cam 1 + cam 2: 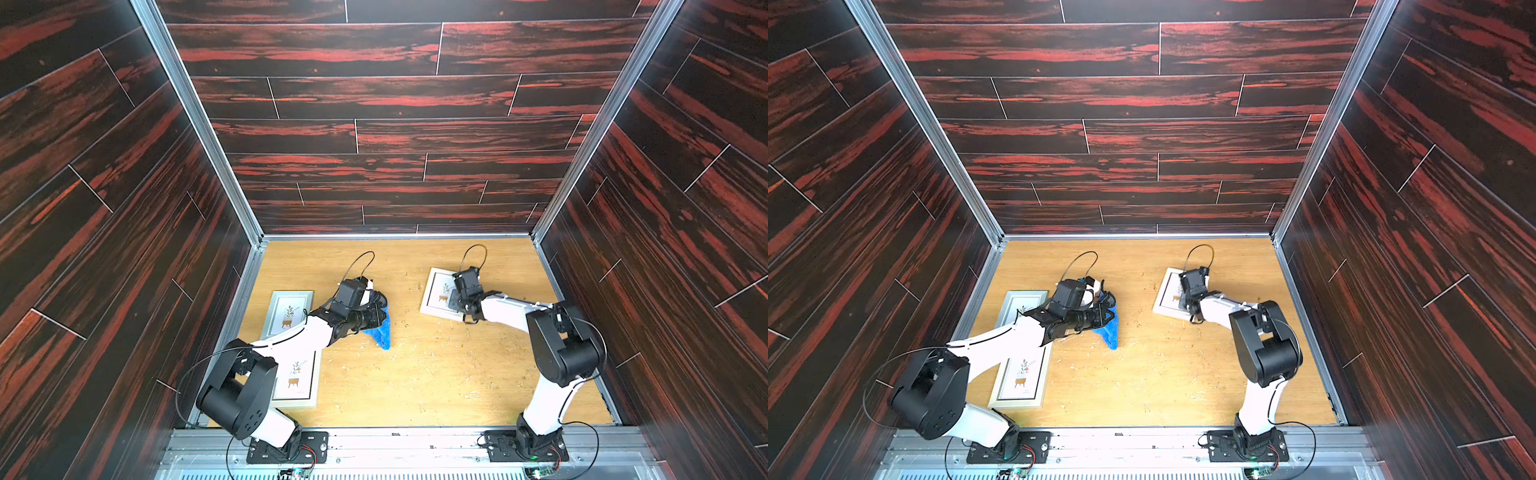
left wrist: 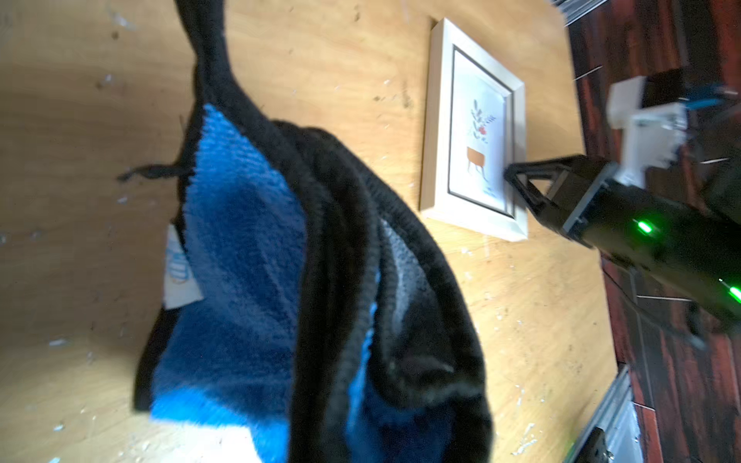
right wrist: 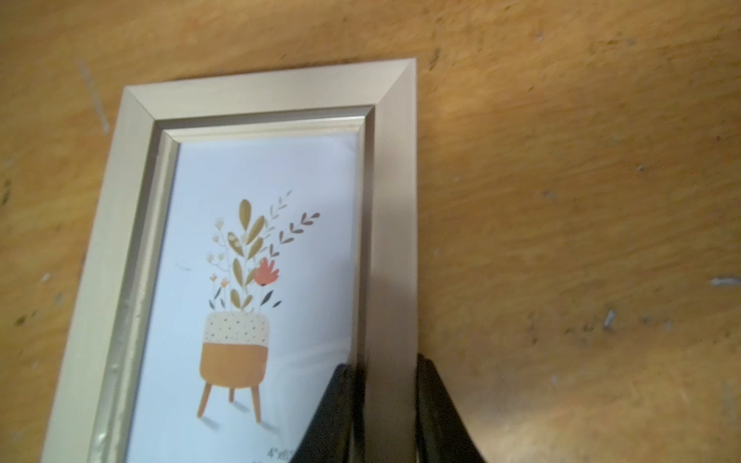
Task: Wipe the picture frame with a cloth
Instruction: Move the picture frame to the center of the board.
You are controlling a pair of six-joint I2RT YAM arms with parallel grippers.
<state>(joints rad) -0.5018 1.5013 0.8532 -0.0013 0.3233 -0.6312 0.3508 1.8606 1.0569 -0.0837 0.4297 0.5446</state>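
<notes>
Your left pincer (image 1: 379,308) is pressed together on the cloth (image 1: 383,332), which hangs from it in a bunched, folded drape over the middle of the bench (image 1: 415,374). The left wrist view shows the blue pile and black edging gathered into loose folds. You cannot tell from these views whether its lowest tip touches the wood.

Your right pincer (image 3: 385,368) is pinching one side rail of the picture frame (image 3: 256,168) on the far right part of the bench. One finger sits on the glass side of the rail and the other outside it. Whether the frame lies flat or is slightly raised is hard to judge. Two other frames (image 1: 286,311) lie at the left, partly under your left arm.

The cloth and the held frame are well apart, so wiping has not begun. This looks like the carry-over step, with the cloth in hand and the frame being moved.

The next move calls for setting the held frame down further right and letting go of it. When you wipe, make sure the soft pile, not just the edging, lies on the glass. Aim for the end of the frame away from your right finger so the two pincers don't meet. Once the right grip opens, a sideways stroke could slide the frame on the smooth wood.
</notes>
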